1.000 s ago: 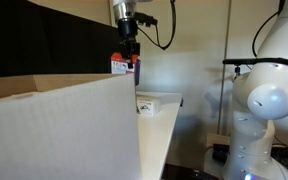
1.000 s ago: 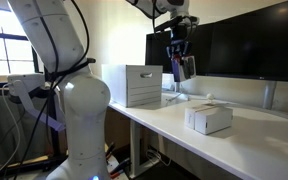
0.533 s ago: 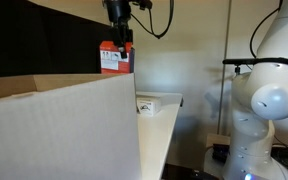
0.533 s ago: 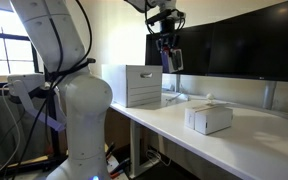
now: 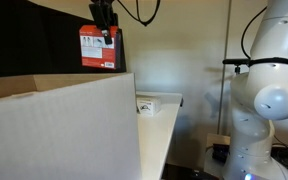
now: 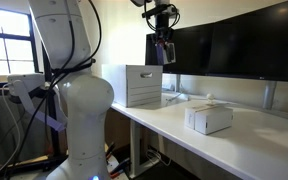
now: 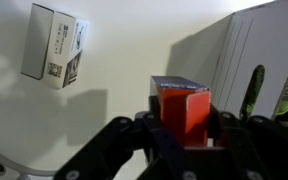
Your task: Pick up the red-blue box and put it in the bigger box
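Observation:
My gripper is shut on the red-blue box, which hangs high in the air above the table beside the bigger box, a large white-grey carton that fills the foreground. In an exterior view the gripper holds the red-blue box above the table, to the right of the bigger box. In the wrist view the red-blue box sits between the jaws, and the bigger box's wall is at the upper right.
A small flat white box lies on the white table; it also shows in an exterior view and the wrist view. Black monitors stand behind the table. The robot base is beside the table edge.
The gripper has carried the red-blue box upward and sideways, toward the bigger box.

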You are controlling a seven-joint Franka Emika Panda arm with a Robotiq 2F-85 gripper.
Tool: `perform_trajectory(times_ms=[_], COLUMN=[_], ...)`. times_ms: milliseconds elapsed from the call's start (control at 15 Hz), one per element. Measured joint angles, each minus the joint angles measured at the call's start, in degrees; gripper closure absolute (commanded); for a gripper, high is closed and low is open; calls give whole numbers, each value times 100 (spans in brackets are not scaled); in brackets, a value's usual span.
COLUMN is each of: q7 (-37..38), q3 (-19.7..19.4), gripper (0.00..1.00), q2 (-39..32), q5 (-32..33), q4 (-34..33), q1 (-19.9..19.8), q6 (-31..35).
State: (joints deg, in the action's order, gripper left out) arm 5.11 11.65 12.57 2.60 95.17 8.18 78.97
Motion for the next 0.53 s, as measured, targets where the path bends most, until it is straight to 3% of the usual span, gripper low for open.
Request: perform_trajectory(times_ms=[533], q7=[0], q3=[358], gripper=[84], q2=[-1437], q5=[184], q4=[-1766], q1=[469], q6=[-359])
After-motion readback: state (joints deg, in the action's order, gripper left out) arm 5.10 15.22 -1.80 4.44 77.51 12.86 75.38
